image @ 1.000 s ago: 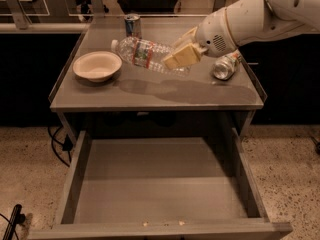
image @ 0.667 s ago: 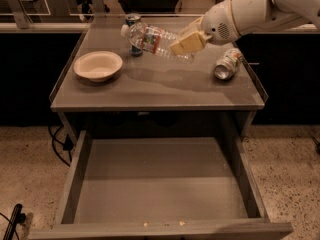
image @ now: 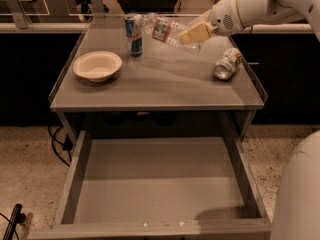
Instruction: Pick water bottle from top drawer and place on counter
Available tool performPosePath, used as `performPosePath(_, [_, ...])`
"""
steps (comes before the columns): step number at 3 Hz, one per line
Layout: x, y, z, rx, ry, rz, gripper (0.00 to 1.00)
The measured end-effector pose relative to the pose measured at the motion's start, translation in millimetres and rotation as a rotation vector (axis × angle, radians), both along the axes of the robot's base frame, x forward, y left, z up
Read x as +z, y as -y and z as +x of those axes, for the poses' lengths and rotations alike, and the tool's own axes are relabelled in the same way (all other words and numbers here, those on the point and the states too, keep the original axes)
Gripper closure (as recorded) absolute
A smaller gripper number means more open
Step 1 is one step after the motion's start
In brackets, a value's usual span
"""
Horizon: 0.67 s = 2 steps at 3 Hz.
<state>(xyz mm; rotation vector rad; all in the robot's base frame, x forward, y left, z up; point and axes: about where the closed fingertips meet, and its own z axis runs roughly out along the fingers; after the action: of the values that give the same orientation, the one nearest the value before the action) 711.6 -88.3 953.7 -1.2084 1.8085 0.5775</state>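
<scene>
The water bottle [image: 167, 30], clear with a red, white and blue label, hangs tilted in the air above the back of the counter [image: 155, 86], its neck end pointing left and up. My gripper [image: 196, 33] is shut on the bottle's lower body and comes in from the upper right on a white arm. The top drawer [image: 160, 189] is pulled open below the counter and holds nothing I can see.
A white bowl [image: 97, 65] sits on the counter's left. A blue-and-silver can [image: 133, 35] stands at the back, close to the bottle's neck. A crushed can [image: 227, 64] lies on the right side. Low rims edge the counter.
The gripper has carried the water bottle toward the back of the counter. The bottle now hangs farther back, beside the upright can.
</scene>
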Motion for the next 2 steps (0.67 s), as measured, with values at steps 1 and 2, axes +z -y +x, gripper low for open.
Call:
performPosePath(1, [-14.6, -11.3, -31.0, 0.092, -0.107, -0.091, 1.00])
performPosePath(2, [-18.1, -11.2, -29.2, 0.092, -0.114, -0.091, 1.00])
